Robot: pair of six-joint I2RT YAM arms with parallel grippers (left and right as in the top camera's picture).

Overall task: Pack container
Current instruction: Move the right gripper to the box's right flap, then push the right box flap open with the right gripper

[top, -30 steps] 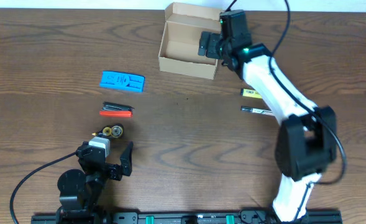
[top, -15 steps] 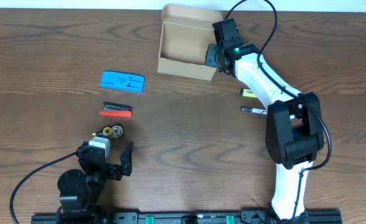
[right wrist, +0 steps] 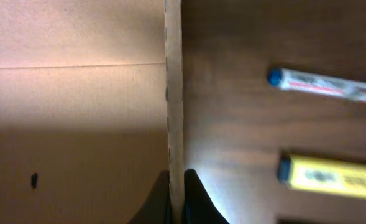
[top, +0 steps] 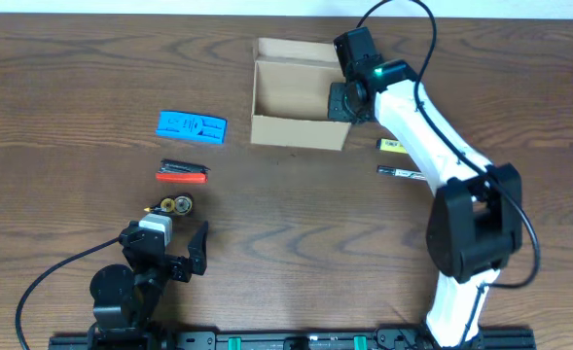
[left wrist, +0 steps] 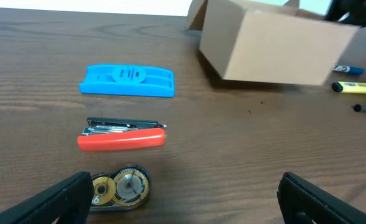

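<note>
The container (top: 299,131) is an open tan cardboard box at the far middle of the table, also in the left wrist view (left wrist: 282,46). My right gripper (top: 342,100) is shut on its right wall. In the right wrist view the wall's edge (right wrist: 173,93) runs down between the two closed fingertips of the right gripper (right wrist: 176,177). The box is empty. My left gripper (top: 169,243) stands open low at the near left, and in its own view the left gripper (left wrist: 189,205) has nothing between its fingers.
Left of the box lie a blue flat tool (top: 192,126), a red stapler (top: 182,173) and a yellow-wheeled tape dispenser (top: 176,205), the last just ahead of my left gripper. Right of the box lie a yellow marker (top: 393,145) and a black pen (top: 403,172).
My right gripper has gone from open to shut on the container's right wall. The box has turned square to the table and shifted slightly nearer. The left arm has not moved.
</note>
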